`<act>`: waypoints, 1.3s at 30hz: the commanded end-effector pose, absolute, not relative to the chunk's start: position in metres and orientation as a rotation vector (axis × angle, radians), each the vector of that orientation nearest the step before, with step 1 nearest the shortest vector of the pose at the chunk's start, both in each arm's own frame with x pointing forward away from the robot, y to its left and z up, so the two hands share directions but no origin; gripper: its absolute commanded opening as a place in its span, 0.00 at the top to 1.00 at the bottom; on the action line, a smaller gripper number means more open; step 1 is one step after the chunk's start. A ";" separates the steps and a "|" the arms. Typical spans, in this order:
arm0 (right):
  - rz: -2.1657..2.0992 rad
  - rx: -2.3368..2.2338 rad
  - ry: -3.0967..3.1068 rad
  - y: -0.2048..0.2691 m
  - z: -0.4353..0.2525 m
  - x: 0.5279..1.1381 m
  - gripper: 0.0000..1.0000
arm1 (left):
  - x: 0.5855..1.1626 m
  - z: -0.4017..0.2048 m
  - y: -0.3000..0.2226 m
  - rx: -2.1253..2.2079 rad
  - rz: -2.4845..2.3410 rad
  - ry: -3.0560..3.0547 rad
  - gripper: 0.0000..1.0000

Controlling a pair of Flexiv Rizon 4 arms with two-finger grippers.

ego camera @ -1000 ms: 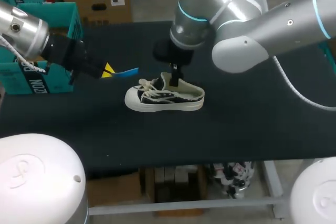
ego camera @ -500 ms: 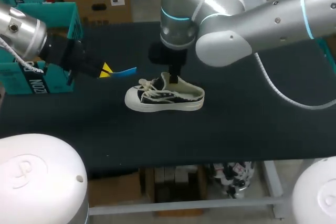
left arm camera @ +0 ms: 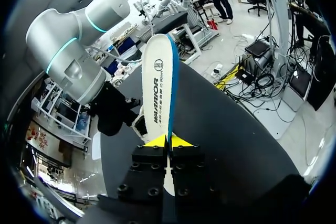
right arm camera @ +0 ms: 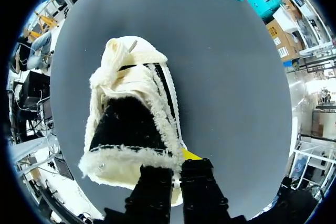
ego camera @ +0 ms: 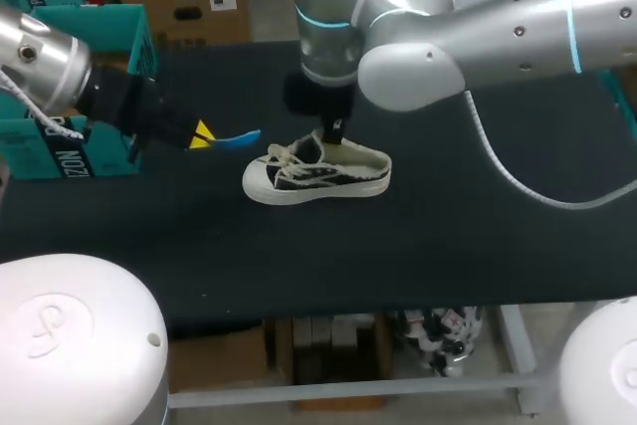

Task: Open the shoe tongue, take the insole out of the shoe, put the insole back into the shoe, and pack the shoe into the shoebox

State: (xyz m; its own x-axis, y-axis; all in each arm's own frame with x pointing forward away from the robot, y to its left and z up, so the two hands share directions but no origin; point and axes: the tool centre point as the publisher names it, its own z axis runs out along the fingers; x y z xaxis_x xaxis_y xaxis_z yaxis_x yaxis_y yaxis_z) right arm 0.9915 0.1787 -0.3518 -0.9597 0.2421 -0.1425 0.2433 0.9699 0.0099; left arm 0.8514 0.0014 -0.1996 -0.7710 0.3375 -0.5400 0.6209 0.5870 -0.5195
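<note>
Black table (ego camera: 478,236) first: logged shoe (ego camera: 317,172) sitting upright on its sole near middle, toe toward left arm's side, laces loose. Saw right gripper (ego camera: 334,132) down at shoe's collar, fingers pinching the side wall, only one yellow tip showing outside it. Saw left gripper (ego camera: 202,133) hanging beside shoe's toe, apart from it, tips clamped on insole (ego camera: 239,135) sticking out toward shoe, teal box (ego camera: 117,15) behind.

Robot lab: 2 arms (ego camera: 478,37), wk table (ego camera: 478,236).
</note>
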 end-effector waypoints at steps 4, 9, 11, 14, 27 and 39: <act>0.059 0.574 2.950 0.163 -0.336 0.988 1.00 | 0.855 -0.198 -0.007 0.861 -1.001 2.411 1.00; 0.142 0.773 2.938 0.151 -0.330 0.984 1.00 | 0.862 -0.195 -0.014 0.908 -1.012 2.409 1.00; 0.170 0.851 2.935 0.148 -0.329 0.982 1.00 | 0.863 -0.195 -0.015 0.920 -1.016 2.406 1.00; 0.222 1.024 2.906 0.142 -0.325 0.976 1.00 | 0.866 -0.193 -0.018 0.950 -1.023 2.402 1.00; 0.456 1.475 2.782 0.152 -0.316 0.945 1.00 | 0.876 -0.191 -0.026 1.051 -1.056 2.385 1.00; 0.588 1.646 2.700 0.165 -0.325 0.922 1.00 | 0.881 -0.194 -0.032 1.141 -1.085 2.370 1.00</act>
State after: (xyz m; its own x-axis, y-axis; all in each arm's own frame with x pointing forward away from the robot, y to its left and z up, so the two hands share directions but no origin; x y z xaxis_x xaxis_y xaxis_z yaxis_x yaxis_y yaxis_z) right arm 0.9264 0.1684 -0.3194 -0.4789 0.8455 0.2361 0.8752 0.4387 0.2041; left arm 0.8747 -0.0312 -0.1919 -0.6430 0.5364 -0.5466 0.7648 0.4118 -0.4956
